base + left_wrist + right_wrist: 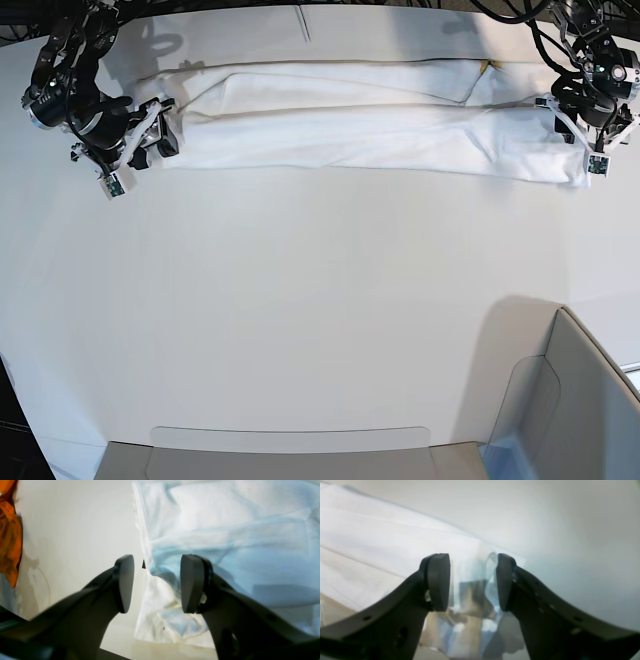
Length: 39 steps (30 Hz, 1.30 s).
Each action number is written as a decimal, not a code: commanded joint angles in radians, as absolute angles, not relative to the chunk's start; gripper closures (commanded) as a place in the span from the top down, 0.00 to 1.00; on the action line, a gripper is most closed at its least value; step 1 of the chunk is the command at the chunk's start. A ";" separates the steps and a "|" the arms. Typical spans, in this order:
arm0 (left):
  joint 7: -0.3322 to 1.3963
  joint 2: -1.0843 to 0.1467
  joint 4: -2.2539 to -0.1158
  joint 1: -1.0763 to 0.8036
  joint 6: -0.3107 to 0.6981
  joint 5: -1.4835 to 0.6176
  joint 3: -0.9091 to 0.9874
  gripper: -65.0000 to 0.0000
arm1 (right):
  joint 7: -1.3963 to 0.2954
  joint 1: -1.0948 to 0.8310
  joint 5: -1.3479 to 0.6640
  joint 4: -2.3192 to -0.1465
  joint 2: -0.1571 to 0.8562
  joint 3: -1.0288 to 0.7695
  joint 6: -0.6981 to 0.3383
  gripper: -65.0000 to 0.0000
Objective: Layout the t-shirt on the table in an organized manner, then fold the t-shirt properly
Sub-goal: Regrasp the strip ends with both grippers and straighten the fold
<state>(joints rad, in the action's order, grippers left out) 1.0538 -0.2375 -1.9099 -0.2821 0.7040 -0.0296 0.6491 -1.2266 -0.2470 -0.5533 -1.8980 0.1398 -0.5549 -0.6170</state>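
Grey-white bin (590,400), orange cloth (8,535)

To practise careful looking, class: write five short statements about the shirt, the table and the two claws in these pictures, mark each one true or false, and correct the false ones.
1. The t-shirt lies as a long, narrow folded band across the far side of the table. True.
2. The shirt's colourful print faces up in the base view. False: only plain white cloth shows there.
3. The left claw is open. True.
4. The right claw is clamped shut on the shirt. False: its jaws stand apart.
5. Both claws are at the middle of the shirt. False: one is at each end of the band.
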 commanded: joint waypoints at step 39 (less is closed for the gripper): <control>1.043 -0.249 -1.926 -0.275 0.698 -0.033 0.656 0.47 | -1.208 -0.381 -0.562 -1.988 0.225 -0.526 -0.698 0.02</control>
<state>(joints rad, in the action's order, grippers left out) 1.0538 -0.2352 -1.9099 -0.2794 0.7040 -0.0296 0.6491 -1.2259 -0.3920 -0.5484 -1.9701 0.2108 -0.5186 -0.6807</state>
